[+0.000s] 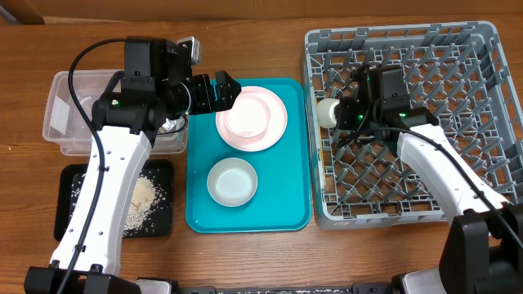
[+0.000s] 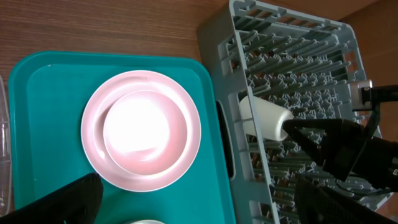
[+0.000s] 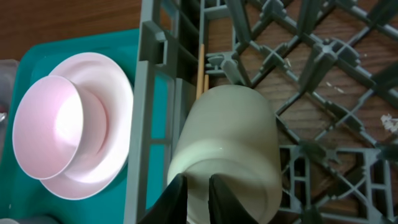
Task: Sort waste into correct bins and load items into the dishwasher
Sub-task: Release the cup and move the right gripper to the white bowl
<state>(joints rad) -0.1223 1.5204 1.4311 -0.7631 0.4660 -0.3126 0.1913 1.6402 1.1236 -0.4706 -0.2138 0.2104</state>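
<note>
Serving tray (image 1: 200, 208) is teal, plate (image 1: 278, 122) and pink bowl (image 1: 243, 121) pale pink, white bowl (image 1: 232, 181) plain. Grey rack (image 1: 482, 57), criss-cross grid. Cream-white cup (image 1: 328, 112), small tray (image 1: 163, 214) black with pale speckly crumbs (image 1: 145, 196), table (image 1: 245, 33) brown woodgrain.

Serving tray (image 1: 282, 175) centre. On it: plate (image 1: 278, 114) at 12 o'clock with bowl (image 1: 245, 118) stacked on it; second bowl (image 1: 232, 181) at 6. Dish rack (image 1: 458, 73) at tray's 3 o'clock, cup (image 1: 328, 112) inside at rack's 9 o'clock edge. Tub (image 1: 61, 106) at 10; shallow tray (image 1: 69, 204), holding crumbs (image 1: 143, 196), at 8.
</note>
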